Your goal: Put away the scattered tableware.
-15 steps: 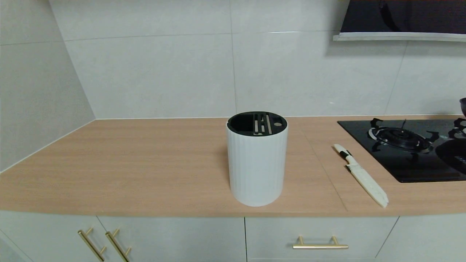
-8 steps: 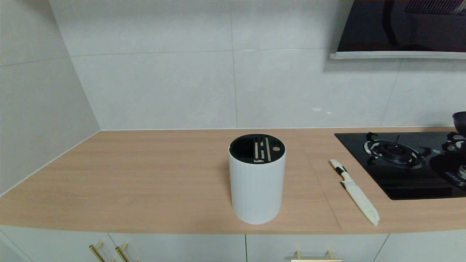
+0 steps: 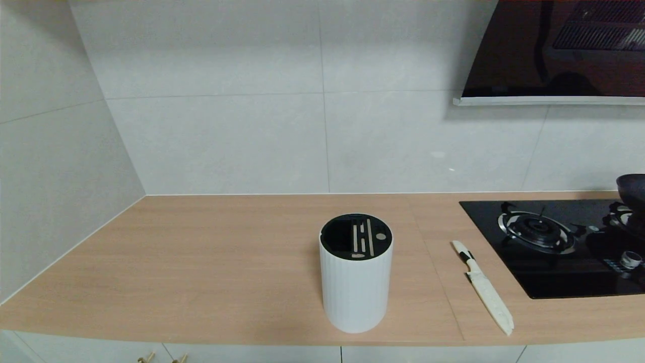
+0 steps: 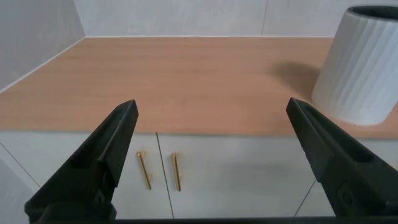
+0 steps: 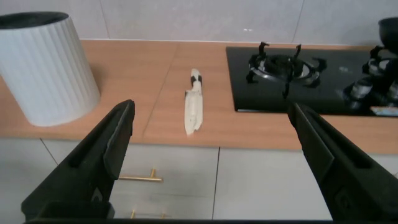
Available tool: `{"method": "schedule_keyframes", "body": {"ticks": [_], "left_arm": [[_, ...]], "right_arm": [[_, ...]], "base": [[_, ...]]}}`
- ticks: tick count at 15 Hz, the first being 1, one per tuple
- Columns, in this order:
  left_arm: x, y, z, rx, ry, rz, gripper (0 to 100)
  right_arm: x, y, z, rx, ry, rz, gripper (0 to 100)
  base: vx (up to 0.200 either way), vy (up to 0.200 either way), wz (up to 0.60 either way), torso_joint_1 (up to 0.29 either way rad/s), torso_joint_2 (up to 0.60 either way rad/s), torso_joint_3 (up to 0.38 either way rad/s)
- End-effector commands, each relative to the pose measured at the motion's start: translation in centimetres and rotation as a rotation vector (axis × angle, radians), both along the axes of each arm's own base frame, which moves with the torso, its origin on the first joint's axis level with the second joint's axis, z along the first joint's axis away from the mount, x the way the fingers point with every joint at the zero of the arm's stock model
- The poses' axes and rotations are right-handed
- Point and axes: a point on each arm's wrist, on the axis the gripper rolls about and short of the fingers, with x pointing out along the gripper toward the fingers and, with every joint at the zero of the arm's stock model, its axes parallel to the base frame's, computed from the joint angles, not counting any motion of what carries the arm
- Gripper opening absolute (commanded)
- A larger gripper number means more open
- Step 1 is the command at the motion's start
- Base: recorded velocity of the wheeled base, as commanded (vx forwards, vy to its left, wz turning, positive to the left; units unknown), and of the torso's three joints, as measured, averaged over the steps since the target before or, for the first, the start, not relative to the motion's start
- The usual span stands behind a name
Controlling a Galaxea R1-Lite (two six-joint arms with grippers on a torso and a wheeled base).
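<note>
A white ribbed cylindrical holder (image 3: pixel 356 280) with a black slotted top stands near the front edge of the wooden counter (image 3: pixel 211 257). A white knife with a black band on its handle (image 3: pixel 482 286) lies flat to its right, blade toward the front edge. My left gripper (image 4: pixel 211 162) is open in front of the counter edge, with the holder (image 4: pixel 364 65) off to one side. My right gripper (image 5: pixel 208 162) is open too, below the counter front, facing the knife (image 5: pixel 194 109) and the holder (image 5: pixel 46 65). Nothing sits between either pair of fingers.
A black gas hob (image 3: pixel 559 242) with burners is set into the counter at the right, with a dark pot (image 3: pixel 632 189) at its far edge. A range hood (image 3: pixel 554 50) hangs above. Cabinet doors with gold handles (image 4: pixel 158 171) lie below the counter. Tiled walls bound the back and left.
The head camera has risen, so counter, holder and knife sit lower and smaller in the picture. The holder and knife themselves have not moved.
</note>
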Motion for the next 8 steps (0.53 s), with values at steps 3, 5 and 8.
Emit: {"method": "schedule_keyframes", "body": {"ticks": [3,5,8], "left_arm": [[0.0,0.0,0.0,0.0,0.0,0.001,100],[0.0,0.0,0.0,0.0,0.0,0.001,100],[0.0,0.0,0.0,0.0,0.0,0.001,100]], "right_arm": [[0.01,0.0,0.01,-0.001,0.001,0.001,100],[0.01,0.0,0.01,-0.001,0.001,-0.002,100],[0.01,0.0,0.01,-0.001,0.001,0.0,100]], "base": [[0.0,0.0,0.0,0.1,-0.21,-0.11],[0.0,0.0,0.0,0.0,0.0,0.0],[0.0,0.0,0.0,0.0,0.0,0.0]]}}
